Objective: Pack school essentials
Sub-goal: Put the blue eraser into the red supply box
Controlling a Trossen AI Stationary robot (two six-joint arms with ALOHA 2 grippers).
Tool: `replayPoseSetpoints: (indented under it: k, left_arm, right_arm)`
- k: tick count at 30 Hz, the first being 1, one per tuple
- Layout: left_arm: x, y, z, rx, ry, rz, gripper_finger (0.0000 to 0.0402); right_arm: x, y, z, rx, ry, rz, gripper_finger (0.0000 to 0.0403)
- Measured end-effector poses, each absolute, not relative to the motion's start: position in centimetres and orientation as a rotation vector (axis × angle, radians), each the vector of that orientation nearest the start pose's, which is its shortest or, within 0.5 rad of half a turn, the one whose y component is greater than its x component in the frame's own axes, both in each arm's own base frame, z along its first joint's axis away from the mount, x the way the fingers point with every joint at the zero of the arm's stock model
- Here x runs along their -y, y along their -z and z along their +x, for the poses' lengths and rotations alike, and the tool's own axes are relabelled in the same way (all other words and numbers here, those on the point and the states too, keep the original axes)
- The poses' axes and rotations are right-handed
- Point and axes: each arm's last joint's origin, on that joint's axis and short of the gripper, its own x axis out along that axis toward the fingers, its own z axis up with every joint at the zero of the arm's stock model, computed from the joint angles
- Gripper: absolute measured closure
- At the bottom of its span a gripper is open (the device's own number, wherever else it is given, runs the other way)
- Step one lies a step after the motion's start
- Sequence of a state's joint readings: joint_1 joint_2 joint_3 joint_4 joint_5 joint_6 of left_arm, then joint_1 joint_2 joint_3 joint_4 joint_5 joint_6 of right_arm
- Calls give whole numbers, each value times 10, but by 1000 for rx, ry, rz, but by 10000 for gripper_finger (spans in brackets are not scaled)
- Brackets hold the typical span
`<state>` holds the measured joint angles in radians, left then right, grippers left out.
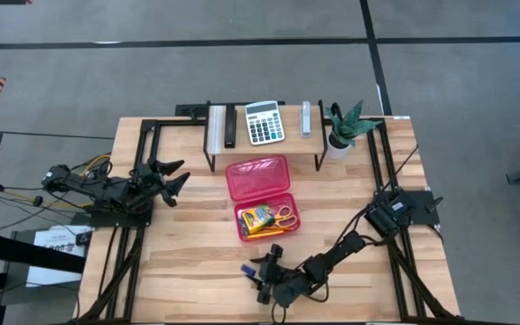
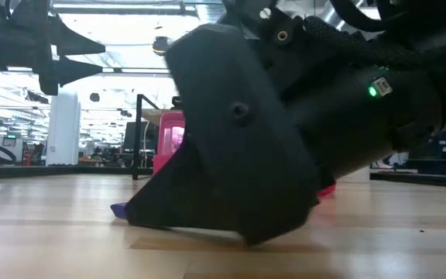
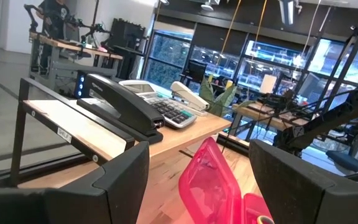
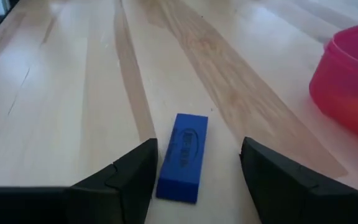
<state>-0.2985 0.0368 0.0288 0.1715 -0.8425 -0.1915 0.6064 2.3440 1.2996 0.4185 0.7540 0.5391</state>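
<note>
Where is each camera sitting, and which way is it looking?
High view: above the table, looking straight down; both arms show, left gripper and right gripper.
Low view: at tabletop height, looking level across; the right arm's dark body fills it.
Left wrist view: on the left arm, facing the calculator and red case; its open jaws frame the bottom.
Right wrist view: on the right arm, facing the blue eraser between its open jaws.
All four show the red case.

wooden table (image 1: 188,244), red case (image 1: 262,197), blue eraser (image 4: 183,155), shelf riser (image 1: 213,144), seemingly plant (image 1: 343,129)
</note>
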Motion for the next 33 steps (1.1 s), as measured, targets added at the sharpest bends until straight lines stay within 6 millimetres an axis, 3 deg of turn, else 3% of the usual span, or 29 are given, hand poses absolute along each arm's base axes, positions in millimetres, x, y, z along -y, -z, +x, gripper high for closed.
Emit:
replayPoseSetpoints:
  k: [5, 8, 16, 19, 26, 33]
  left_arm:
    - [5, -186, 90, 192, -530, -277, 139]
    - [5, -186, 90, 193, -530, -277, 139]
    - [5, -186, 90, 193, -532, -277, 139]
    - [5, -186, 90, 193, -532, -277, 139]
    - [5, -186, 90, 194, -531, -281, 139]
    - [5, -186, 90, 194, -531, -281, 139]
  right_arm:
    - [-243, -50, 381, -436, 288, 112, 149]
    - [-243, -50, 380, -445, 298, 99, 171]
    - [-241, -44, 377, -477, 330, 109, 318]
    - [-243, -45, 375, -481, 317, 89, 351]
    - [-243, -46, 376, -460, 319, 87, 352]
    - [-243, -67, 377, -451, 292, -5, 352]
